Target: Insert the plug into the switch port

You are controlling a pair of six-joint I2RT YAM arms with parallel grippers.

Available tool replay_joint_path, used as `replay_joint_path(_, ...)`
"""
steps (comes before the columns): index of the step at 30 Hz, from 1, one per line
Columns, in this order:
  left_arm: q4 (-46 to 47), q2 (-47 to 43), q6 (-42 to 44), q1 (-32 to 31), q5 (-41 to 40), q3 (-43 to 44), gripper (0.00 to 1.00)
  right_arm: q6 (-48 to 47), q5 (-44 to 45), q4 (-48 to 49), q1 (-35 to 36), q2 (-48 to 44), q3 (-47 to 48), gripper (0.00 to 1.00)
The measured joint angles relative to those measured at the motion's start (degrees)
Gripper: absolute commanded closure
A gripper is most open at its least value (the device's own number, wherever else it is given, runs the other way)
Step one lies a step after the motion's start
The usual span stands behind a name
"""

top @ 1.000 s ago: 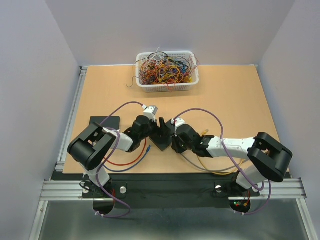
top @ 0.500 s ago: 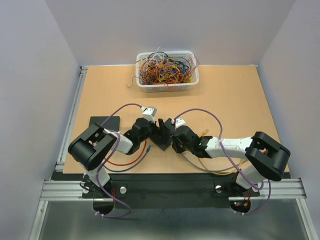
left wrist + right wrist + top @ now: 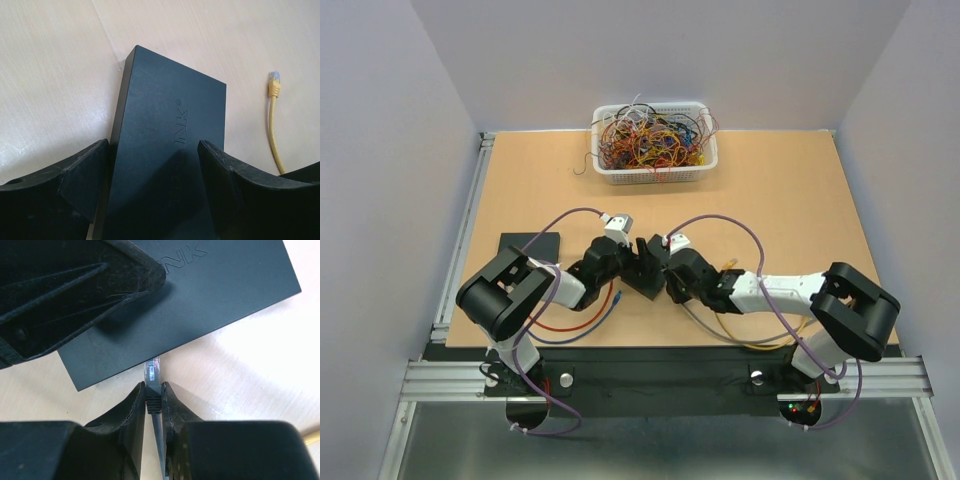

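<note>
Insertion step, final approach. Left tool (image 3: 152, 167) spread wide and clamped across switch (image 3: 170, 110), fingers (image 3: 82, 172) on both long sides. Switch flat on bench (image 3: 790, 200), centre-front, between both arms. Ports not visible in any view, presumably on narrow edge facing plug (image 3: 152, 371). Plug clear-bodied, tip touching or just short of that edge; cannot tell whether entered. Right tool (image 3: 154, 396) pinched together on dark boot (image 3: 153, 402) right behind plug, grey cable (image 3: 159, 440) trailing back between its fingers.

Next move, as judged: short straight push along plug axis into port, with left tool bracing switch against the shove. Needs plug square to edge and latch side correct; looks roughly perpendicular from right wrist view. Risks: snagging on port lip, switch sliding under a loose grip.

Surface: tan matte bench. Black mat (image 3: 528, 245) at left edge, red and blue cables (image 3: 582, 322) looped by left arm, white basket (image 3: 655, 172) of tangled wires at back centre, yellow cable (image 3: 273, 125) loose right of switch. Plain pale grey walls (image 3: 400, 150) on three sides, aluminium rail (image 3: 670, 375) along near edge.
</note>
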Motion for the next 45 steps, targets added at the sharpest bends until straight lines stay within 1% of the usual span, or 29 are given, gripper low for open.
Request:
replay_joint_path(8, 1.5, 0.0, 0.0, -0.3, -0.4, -0.9, 0.18, -3.1, -6.7, -0.4, -0.1, 0.2, 0.5, 1.0)
replay_joint_path(19, 5.5, 1.1, 0.2, -0.4, -0.1, -2.3, 0.18, -4.3, -8.1, -0.2, -0.1, 1.4, 1.5, 1.0)
replay_joint_path(27, 9.9, 2.3, 0.5, -0.5, -0.7, -3.8, 0.18, -1.9, -9.3, -0.9, -1.6, 2.7, 2.7, 1.0)
replay_joint_path(34, 12.2, 3.0, 0.6, -0.5, -0.6, -4.5, 0.18, 2.4, -18.3, 0.6, -7.0, 2.9, 2.0, 1.0)
replay_joint_path(42, 18.9, 6.0, 0.2, -0.5, -0.7, -5.8, 0.18, 2.3, -20.5, 1.4, -7.6, 3.8, 2.1, 1.0)
replay_joint_path(45, 21.5, 6.9, -0.1, -0.5, -0.9, -6.6, 0.18, 1.8, -20.5, -0.4, -7.6, 4.4, 3.5, 0.99)
